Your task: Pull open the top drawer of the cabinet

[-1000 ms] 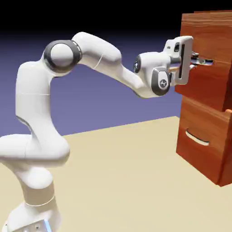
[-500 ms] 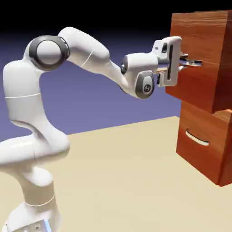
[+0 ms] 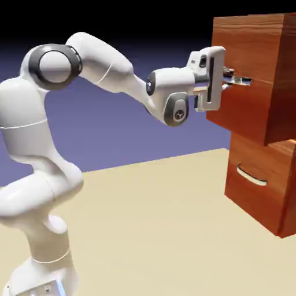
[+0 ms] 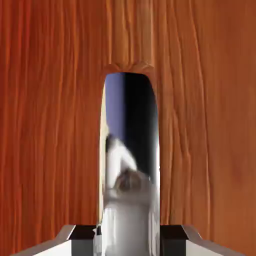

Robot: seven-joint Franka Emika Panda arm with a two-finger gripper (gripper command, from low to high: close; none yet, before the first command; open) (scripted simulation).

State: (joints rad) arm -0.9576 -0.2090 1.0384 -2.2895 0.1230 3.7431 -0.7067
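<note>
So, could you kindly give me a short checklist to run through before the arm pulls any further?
1. White two-finger gripper shut on the thin silver bar handle: ok.
2. Upper reddish-brown wood-grain top drawer standing out past the lower drawer: ok.
3. Tall reddish-brown cabinet upright on the beige table: ok.
4. Table behind the arm free of obstacles: ok.
5. How far the drawer can travel before its stop: cannot tell.

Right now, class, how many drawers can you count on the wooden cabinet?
2. The top drawer sticks out from the cabinet, with the gripper at its handle. The lower drawer sits beneath it, set further back, with a curved pale handle.
</note>
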